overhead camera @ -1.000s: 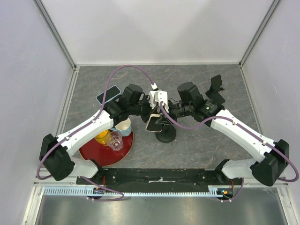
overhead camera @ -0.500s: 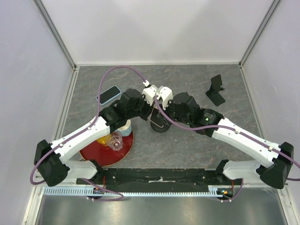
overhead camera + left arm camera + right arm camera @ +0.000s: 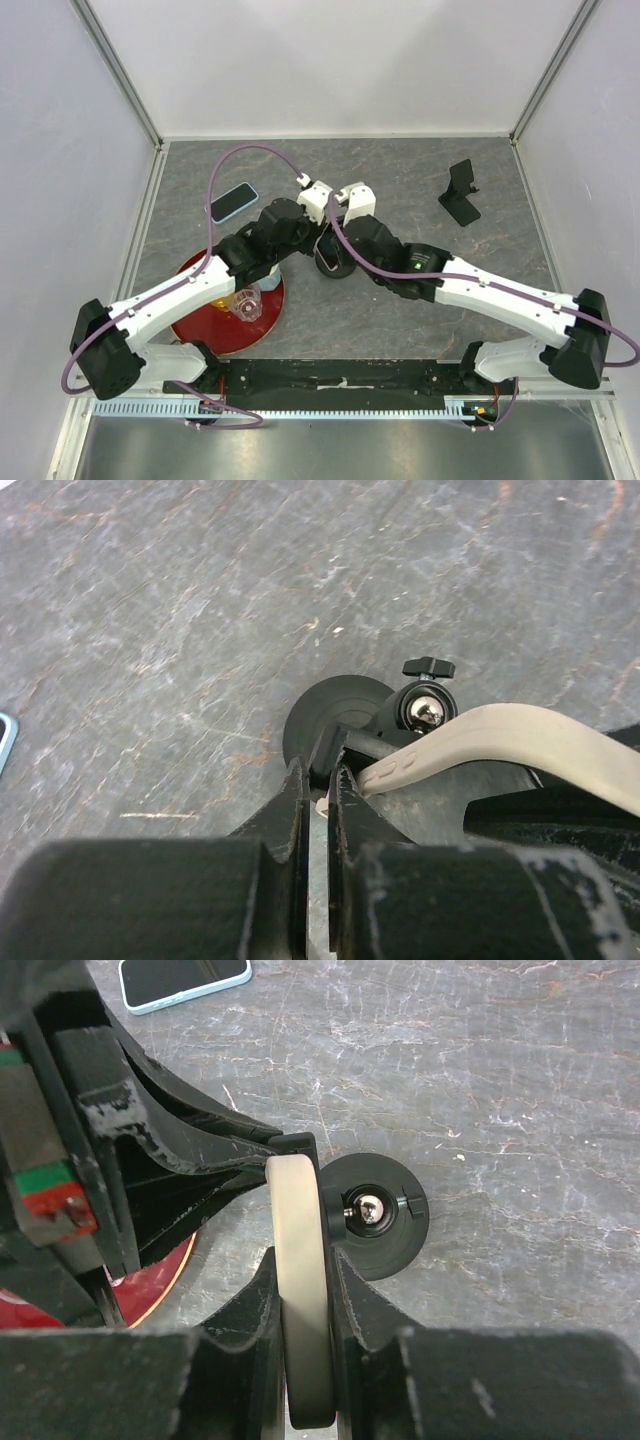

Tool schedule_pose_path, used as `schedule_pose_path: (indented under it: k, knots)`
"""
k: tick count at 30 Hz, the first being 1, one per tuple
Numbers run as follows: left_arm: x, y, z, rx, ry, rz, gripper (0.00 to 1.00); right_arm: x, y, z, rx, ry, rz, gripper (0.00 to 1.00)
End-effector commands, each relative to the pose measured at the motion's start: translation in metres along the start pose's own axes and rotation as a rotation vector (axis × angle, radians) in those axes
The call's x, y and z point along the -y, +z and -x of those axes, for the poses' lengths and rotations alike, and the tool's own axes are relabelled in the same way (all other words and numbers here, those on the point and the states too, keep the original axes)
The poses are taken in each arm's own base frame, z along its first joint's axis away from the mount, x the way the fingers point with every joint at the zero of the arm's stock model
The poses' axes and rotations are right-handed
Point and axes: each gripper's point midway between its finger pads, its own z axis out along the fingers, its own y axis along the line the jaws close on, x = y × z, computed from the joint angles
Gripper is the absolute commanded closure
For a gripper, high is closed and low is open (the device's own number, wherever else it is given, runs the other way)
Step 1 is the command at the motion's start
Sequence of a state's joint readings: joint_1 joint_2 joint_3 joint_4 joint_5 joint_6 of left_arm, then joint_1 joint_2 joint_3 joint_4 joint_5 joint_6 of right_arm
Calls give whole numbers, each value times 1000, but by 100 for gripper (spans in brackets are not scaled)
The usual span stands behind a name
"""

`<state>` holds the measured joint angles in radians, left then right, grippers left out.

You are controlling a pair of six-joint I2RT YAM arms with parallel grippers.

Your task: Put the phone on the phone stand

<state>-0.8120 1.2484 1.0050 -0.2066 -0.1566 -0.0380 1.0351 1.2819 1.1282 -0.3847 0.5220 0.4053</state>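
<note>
grey marbled table [image 3: 400,170] between white walls [image 3: 330,60]: from above we see both arms meet at the middle, with the left gripper [image 3: 318,238] and the right gripper [image 3: 343,243] crowded over the black phone stand with round base [image 3: 333,265]. a phone in light blue case [image 3: 231,202] lies well apart at the far left.

in the left wrist view the left claw is clenched, it seems on the thin black stem of the stand. the cream-coloured slim phone [image 3: 500,742] passes just beside the ball joint [image 3: 425,711].

in the right wrist view the right claw grasps this phone across its thin side, edge towards us, near the base.

we judge that the seating step is in hand. next the phone must settle into the holder before any release.
</note>
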Motion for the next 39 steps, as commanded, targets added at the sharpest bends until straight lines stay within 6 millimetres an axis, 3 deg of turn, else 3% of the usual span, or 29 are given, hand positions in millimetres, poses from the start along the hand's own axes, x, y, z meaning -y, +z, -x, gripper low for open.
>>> schedule_pose_path:
  k: [1, 6, 11, 20, 33, 37, 39]
  knots:
    - [-77, -43, 55, 225, -180, 364, 98, 122, -15, -9, -24, -175, -600, 100]
    - [-62, -34, 49, 183, -163, 311, 98, 125, -4, -4, -50, -136, -574, 100]
    - [-47, -24, 43, 120, -133, 249, 98, 128, 4, -16, -120, -162, -516, 100]
    - [-47, -22, 43, 101, -120, 267, 98, 127, 33, -25, -237, -137, -396, 100]
    - [-43, -22, 44, 75, -97, 260, 98, 125, 41, -26, -283, -86, -300, 100]
    - [-42, -21, 44, 67, -93, 256, 98, 127, 34, -23, -258, -64, -306, 77]
    - [-42, -21, 44, 64, -95, 256, 98, 127, 31, -20, -250, -64, -303, 70]
